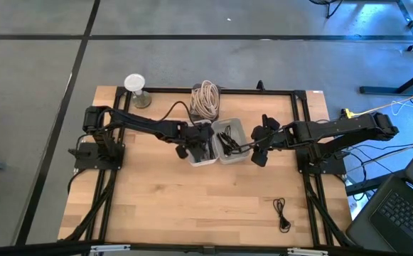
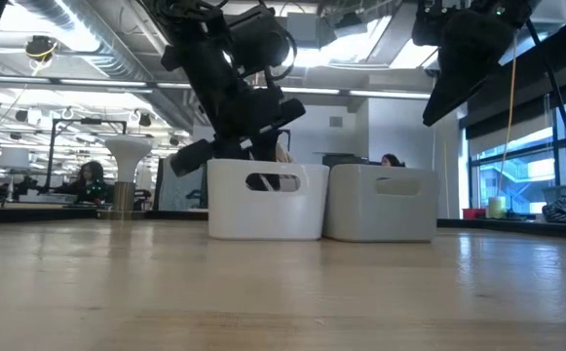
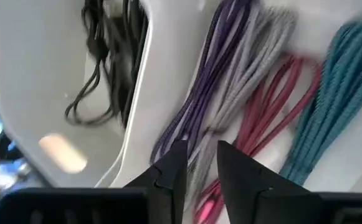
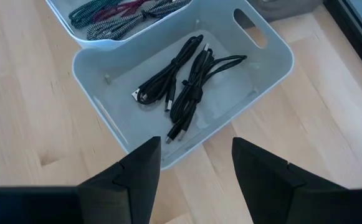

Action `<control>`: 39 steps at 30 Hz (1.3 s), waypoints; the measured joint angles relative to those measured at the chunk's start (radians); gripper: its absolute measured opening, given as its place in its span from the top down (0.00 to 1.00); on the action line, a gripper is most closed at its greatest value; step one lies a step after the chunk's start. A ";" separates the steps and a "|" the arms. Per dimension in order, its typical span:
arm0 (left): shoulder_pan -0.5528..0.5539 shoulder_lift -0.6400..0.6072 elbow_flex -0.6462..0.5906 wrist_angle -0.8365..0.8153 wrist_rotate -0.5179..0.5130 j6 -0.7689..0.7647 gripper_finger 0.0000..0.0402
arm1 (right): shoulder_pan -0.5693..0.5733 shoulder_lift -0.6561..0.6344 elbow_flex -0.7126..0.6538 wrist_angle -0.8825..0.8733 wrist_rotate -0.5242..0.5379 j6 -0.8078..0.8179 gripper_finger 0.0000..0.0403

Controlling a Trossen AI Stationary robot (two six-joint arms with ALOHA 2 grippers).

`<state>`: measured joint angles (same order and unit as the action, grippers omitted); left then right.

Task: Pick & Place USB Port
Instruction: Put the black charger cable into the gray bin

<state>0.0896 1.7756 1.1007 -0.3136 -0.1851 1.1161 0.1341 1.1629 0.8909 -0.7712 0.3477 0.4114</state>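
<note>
Two white bins stand side by side at the table's middle. The left bin holds braided cables, purple, grey, red and teal, lying on its floor. The right bin holds several black USB cables. My left gripper points down into the left bin, its fingers a narrow gap apart over the purple and grey strands. My right gripper hangs open above the right bin's right rim, with nothing between its fingers. My left gripper comes at the cables slanting down from above, and the purple and grey strands show in the gap between its fingertips. Whether the fingers touch them, I cannot tell.
A loose black cable lies on the wood near the table's front right. A beige coil of cord and a white stand sit at the far edge. Black frame rails run along the table's sides.
</note>
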 joint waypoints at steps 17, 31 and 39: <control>-0.237 -0.441 0.000 -0.220 -0.398 -0.974 0.79 | 0.039 0.000 0.000 -0.252 -0.227 0.357 0.50; -0.593 -0.591 -0.233 -0.344 -0.332 -1.852 0.80 | 0.555 0.013 0.001 -0.320 -0.272 1.147 0.50; -0.718 -0.591 -0.303 -0.180 -0.432 -1.876 0.79 | 0.763 0.127 0.001 -0.215 -0.273 1.455 0.50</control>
<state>-0.6280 1.1851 0.7975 -0.4934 -0.6173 -0.7597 0.8971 1.2899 0.8921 -0.9867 0.0751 1.8662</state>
